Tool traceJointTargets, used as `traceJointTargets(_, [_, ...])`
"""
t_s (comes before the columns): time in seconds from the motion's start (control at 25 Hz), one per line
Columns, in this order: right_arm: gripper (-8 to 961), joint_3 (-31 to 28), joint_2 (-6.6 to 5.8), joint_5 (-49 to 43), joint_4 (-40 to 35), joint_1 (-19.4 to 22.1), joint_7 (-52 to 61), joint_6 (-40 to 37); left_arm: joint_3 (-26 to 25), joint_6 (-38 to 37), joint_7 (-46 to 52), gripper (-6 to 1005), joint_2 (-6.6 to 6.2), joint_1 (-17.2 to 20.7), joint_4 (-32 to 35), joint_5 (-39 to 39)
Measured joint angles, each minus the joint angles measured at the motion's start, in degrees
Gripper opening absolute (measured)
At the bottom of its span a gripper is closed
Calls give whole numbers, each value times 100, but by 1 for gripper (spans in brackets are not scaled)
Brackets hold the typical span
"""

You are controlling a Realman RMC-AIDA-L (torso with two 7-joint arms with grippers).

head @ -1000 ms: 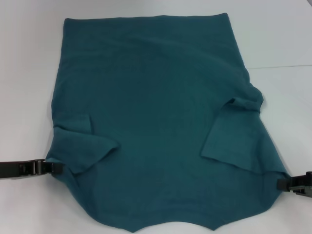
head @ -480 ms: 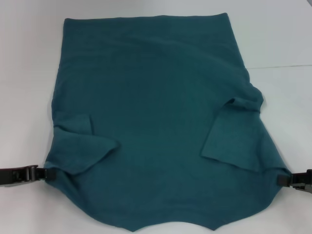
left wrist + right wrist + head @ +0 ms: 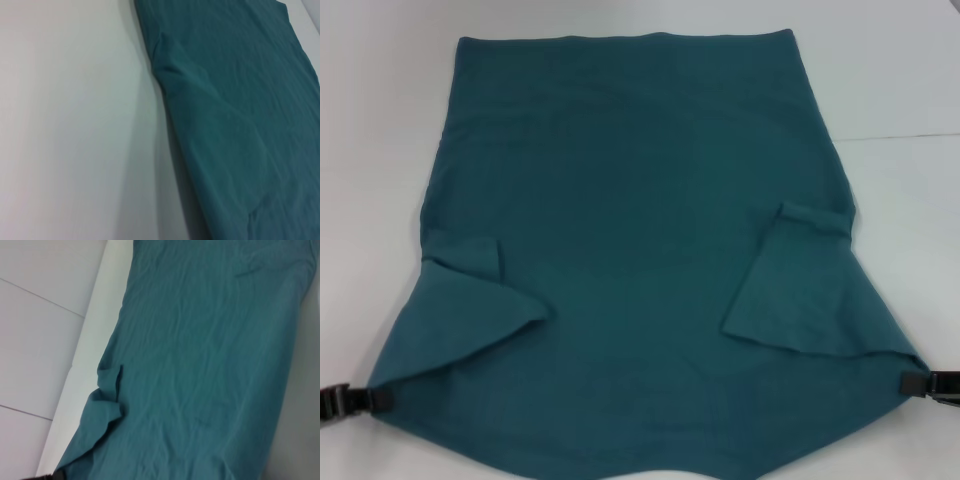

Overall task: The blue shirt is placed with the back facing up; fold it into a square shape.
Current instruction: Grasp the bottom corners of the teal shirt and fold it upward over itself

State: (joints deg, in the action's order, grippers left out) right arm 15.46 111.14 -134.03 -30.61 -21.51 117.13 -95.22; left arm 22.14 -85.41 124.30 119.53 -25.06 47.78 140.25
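The blue shirt (image 3: 640, 230) lies flat on the white table (image 3: 900, 80), sleeves folded in. The left gripper (image 3: 382, 398) and the right gripper (image 3: 910, 381) each pinch a near corner of it.

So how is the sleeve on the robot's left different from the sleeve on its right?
Left sleeve is folded inward into a pointed, triangle-like flap; right sleeve makes a boxier, four-sided flap. The left sleeve's tip points toward the shirt's middle; the right sleeve has a straight lower edge. Both lie flat on the blue shirt, same teal fabric. Left gripper and right gripper sit at the shirt's near corners.
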Motion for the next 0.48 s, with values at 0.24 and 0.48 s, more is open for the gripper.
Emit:
traceJointTargets(0.24, [34,-78,-86,-1,-34,152,-81,-81,-204,-533,-321,15,47,248,-7,-14])
traceJointTargets(0.48, [34,-62,-139,-31,-40,262,-278,-235,-300,-992,-537,15,123,450,-15,-48])
